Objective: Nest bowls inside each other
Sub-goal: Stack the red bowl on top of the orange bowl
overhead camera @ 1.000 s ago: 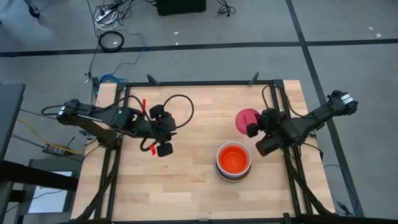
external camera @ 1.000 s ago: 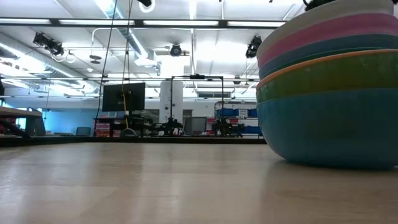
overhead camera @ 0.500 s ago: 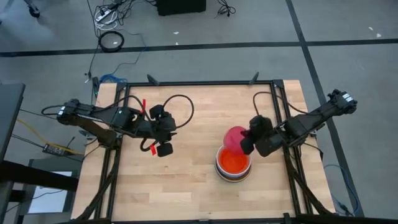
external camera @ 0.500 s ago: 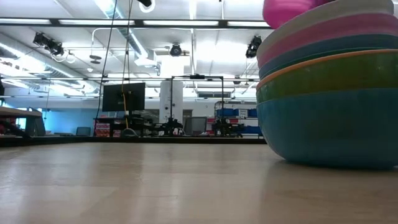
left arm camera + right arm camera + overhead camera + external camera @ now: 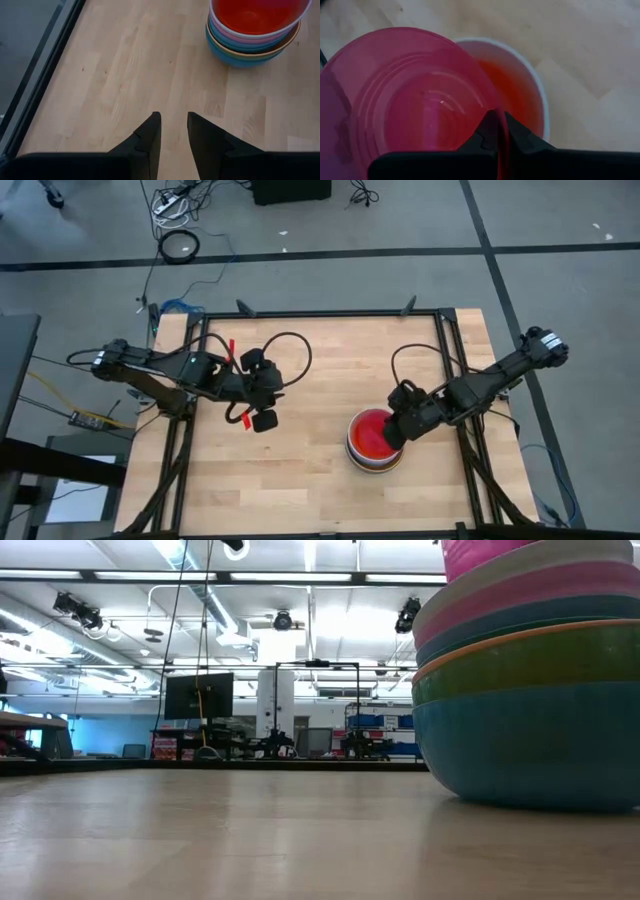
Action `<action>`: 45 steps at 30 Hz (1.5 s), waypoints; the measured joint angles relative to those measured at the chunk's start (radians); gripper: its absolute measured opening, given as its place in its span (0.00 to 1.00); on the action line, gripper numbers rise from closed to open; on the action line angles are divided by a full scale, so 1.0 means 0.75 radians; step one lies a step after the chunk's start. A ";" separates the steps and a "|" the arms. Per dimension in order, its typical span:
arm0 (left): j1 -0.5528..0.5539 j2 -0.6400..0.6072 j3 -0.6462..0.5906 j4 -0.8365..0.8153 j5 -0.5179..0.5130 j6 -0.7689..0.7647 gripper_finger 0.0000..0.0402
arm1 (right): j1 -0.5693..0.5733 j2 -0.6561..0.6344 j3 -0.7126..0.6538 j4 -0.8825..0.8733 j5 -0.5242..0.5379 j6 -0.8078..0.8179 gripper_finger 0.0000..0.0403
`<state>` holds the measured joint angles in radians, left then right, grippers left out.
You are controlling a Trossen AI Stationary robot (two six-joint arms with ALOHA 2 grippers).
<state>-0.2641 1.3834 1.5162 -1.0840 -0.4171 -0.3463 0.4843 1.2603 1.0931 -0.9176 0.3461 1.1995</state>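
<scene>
A stack of nested bowls (image 5: 375, 448) stands on the wooden table right of its middle, a teal bowl (image 5: 530, 745) at the bottom, then green, orange, blue, pink and white rims. My right gripper (image 5: 501, 120) is shut on a small magenta bowl (image 5: 410, 105), held over the stack's orange-red inside (image 5: 520, 95). In the low view the magenta bowl (image 5: 490, 555) dips behind the white rim. Whether it rests there I cannot tell. My left gripper (image 5: 173, 120) hovers open over bare wood left of the stack, holding nothing. My right gripper pinches the magenta bowl's rim (image 5: 496, 116), one finger inside the bowl and one outside. The fingers slant down from the table's right side. The bowl sits mouth up, slightly tilted, over the mouth of the stack.
Black frame rails (image 5: 445, 350) run along the table's edges. A cable loop (image 5: 290, 355) arches over my left arm and another (image 5: 415, 360) over my right arm. Bare wood (image 5: 310, 470) lies between the arms and toward the near edge.
My right gripper has carried the magenta bowl from the table's far right toward the near edge and left, onto the stack. Its wrist has turned, changing the bowl's tilt.
</scene>
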 joint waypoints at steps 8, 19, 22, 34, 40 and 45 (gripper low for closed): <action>0.000 0.001 0.000 0.000 -0.001 0.000 0.26 | -0.021 0.040 -0.001 -0.031 -0.008 -0.017 0.00; -0.009 0.001 0.000 -0.001 -0.001 -0.006 0.26 | -0.033 0.087 -0.001 -0.009 -0.042 -0.071 0.12; -0.015 0.001 0.000 -0.001 -0.001 -0.007 0.26 | -0.036 0.090 -0.001 -0.012 -0.044 -0.070 0.19; -0.026 0.001 -0.001 -0.001 -0.002 -0.019 0.26 | -0.047 0.089 -0.001 -0.025 -0.047 -0.068 0.30; -0.026 0.001 -0.001 -0.015 -0.002 -0.033 0.26 | -0.047 0.089 -0.001 0.001 -0.047 -0.067 0.30; -0.026 0.001 -0.001 -0.020 -0.003 -0.034 0.26 | -0.025 0.061 -0.001 0.053 -0.027 -0.103 0.30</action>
<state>-0.2836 1.3838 1.5154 -1.0993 -0.4193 -0.3721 0.4654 1.3060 1.0924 -0.8782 0.3256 1.1225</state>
